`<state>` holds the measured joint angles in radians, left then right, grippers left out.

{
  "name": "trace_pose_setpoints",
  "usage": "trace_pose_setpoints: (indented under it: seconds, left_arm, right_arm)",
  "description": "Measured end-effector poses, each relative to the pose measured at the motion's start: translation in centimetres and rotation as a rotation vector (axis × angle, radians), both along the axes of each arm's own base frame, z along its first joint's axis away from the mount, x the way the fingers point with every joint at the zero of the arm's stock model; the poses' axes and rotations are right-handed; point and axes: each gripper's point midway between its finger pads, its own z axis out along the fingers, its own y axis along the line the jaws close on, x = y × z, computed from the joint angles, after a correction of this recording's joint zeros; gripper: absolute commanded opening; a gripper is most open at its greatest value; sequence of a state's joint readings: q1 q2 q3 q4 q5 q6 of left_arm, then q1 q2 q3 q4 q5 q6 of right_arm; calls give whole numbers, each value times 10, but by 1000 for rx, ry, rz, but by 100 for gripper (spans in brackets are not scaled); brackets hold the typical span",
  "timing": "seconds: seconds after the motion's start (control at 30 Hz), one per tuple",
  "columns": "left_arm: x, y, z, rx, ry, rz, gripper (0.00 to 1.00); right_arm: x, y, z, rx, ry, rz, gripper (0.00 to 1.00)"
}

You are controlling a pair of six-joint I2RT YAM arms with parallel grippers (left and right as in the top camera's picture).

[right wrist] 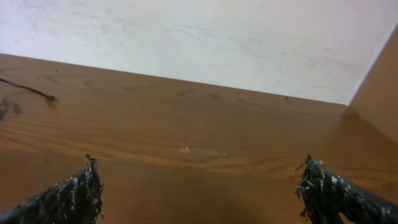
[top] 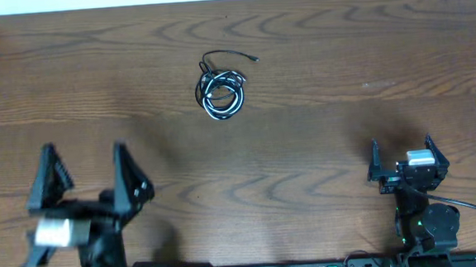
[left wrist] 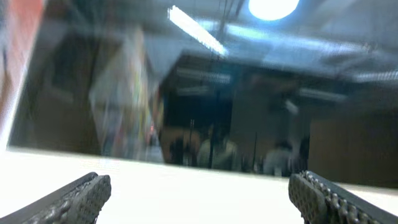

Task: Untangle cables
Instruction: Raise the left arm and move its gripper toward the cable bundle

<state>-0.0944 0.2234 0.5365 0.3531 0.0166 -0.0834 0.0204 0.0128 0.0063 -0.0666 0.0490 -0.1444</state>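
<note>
The cables (top: 220,91) lie in one small tangled coil of black and white cord at the middle back of the wooden table (top: 341,61); one black plug end trails to the right of it. My left gripper (top: 84,153) is raised at the front left, open and empty, blurred, well short of the coil. Its wrist view looks up past the table at the room, with both fingers (left wrist: 81,199) wide apart. My right gripper (top: 402,147) stands open and empty at the front right. In the right wrist view only a black cable end (right wrist: 31,91) shows at the far left.
A white wall (right wrist: 199,37) borders the table's far edge. A wooden side panel (right wrist: 379,93) rises at the right. A thick black wire (top: 474,210) runs from the right arm's base at the front right.
</note>
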Motion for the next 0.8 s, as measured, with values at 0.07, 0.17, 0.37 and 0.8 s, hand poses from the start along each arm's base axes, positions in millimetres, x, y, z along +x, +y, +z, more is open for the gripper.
trace_pose_setpoints:
  seconds: [0.07, 0.17, 0.37, 0.8]
  left_arm:
    - [16, -1, -11, 0, 61, -3, 98]
    - [33, -5, -23, 4, 124, -18, 98]
    - [60, -18, -44, 35, 225, -74, 98]
    - [92, -24, -49, 62, 607, -95, 98]
  right_arm:
    - [0, 0, 0, 0, 0, 0, 99]
    - [0, 0, 0, 0, 0, 0, 99]
    - [0, 0, 0, 0, 0, 0, 99]
    - [0, 0, 0, 0, 0, 0, 99]
